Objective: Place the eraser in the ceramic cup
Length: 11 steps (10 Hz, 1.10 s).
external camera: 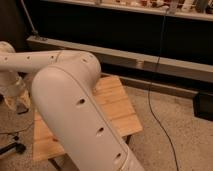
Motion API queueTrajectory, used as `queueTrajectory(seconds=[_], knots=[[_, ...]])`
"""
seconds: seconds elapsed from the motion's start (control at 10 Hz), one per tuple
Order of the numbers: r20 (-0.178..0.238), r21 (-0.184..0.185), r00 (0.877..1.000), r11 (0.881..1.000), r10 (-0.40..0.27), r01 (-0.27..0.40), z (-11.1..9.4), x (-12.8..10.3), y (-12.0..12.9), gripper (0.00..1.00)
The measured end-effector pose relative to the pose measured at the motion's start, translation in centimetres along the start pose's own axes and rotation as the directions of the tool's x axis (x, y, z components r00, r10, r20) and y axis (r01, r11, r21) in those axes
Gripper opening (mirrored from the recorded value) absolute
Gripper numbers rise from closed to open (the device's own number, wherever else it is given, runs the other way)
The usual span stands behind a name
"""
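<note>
Camera view: a smooth, rounded white arm [75, 115] blocks much of the slatted wooden table [116, 106]; gripper [19, 102] at far left, fingers pressed together.

One white arm [75, 100], one hand [19, 102] at the left edge of one wooden table [117, 110], one black cable [150, 95].

Nothing can be read here. The robot's white arm [75, 115] carries no legible label or brand, the wooden table [117, 107] bears no markings, and the shelf [125, 7] above and behind the table shows no readable sign. (The gripper [16, 102] hangs closed at the table's left edge, likewise unmarked.)
</note>
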State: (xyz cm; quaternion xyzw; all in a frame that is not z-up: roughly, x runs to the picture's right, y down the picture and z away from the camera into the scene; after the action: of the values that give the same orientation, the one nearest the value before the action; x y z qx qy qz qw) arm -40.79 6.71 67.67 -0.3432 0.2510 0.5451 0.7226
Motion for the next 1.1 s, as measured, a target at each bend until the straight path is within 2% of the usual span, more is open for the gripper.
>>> queueTrajectory(seconds=[0.3, 0.6, 0.8, 1.1], knots=[[-0.068, 0.015, 0.998, 1.000, 0.011, -0.010, -1.3, -0.2, -0.3, 0.00], [-0.103, 0.023, 0.994, 0.999, 0.041, -0.039, -1.5, -1.0, -0.8, 0.00], [-0.133, 0.021, 0.989, 0.998, 0.064, -0.062, -0.8, -1.7, -1.3, 0.00], [-0.198, 0.000, 0.973, 0.993, 0.116, -0.118, 1.9, -2.8, -2.8, 0.00]])
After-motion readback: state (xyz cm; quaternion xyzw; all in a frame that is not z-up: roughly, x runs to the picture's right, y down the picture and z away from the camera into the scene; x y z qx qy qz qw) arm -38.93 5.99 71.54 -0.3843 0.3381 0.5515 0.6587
